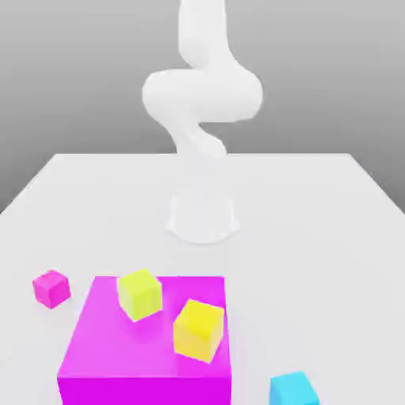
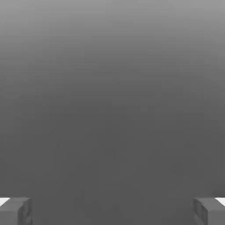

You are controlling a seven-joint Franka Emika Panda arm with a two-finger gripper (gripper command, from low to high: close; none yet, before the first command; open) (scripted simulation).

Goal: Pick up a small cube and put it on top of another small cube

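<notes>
Gripper fingers wide apart, nothing between them, ready for a grasp. Cyan cube rests on the table at the magenta block's four o'clock; golden-yellow cube sits atop that block

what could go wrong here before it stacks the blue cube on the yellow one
1. Two similar yellow cubes sit close together on the big magenta block: the golden-yellow cube and the greener yellow cube. The arm might stack on the wrong one.
2. The cyan cube lies at the exterior view's bottom edge, partly cut off, so judging the grasp may be hard.
3. The open gripper may knock the greener cube while placing.
</notes>
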